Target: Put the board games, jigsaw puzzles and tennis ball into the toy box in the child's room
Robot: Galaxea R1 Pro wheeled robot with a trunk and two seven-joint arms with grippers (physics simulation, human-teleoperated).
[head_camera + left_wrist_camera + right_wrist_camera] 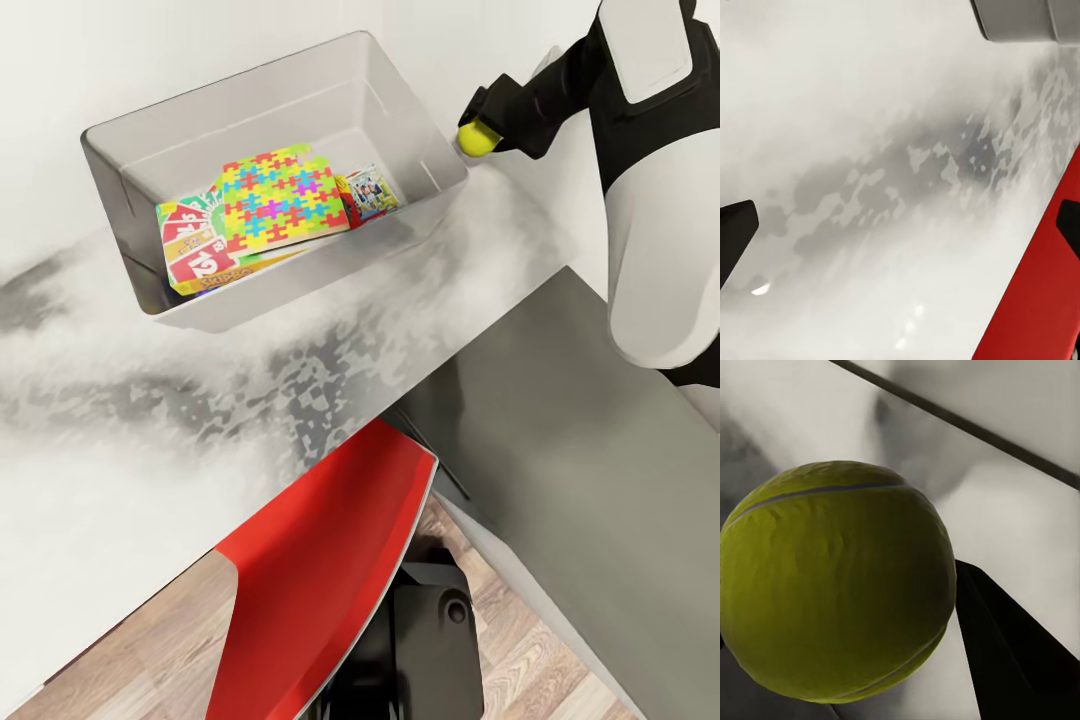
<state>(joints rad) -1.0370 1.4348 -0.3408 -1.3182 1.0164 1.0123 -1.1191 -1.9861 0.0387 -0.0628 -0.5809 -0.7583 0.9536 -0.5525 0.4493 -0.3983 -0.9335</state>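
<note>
Your right gripper (484,134) is clamped on the small fuzzy yellow-green tennis ball (477,138), held just outside the near right corner of the shallow light-grey toy box (425,125), whose open well lies to the ball's left.

Left end effector (900,229) spread over mottled table (870,150), beside red chair (1035,300).
</note>
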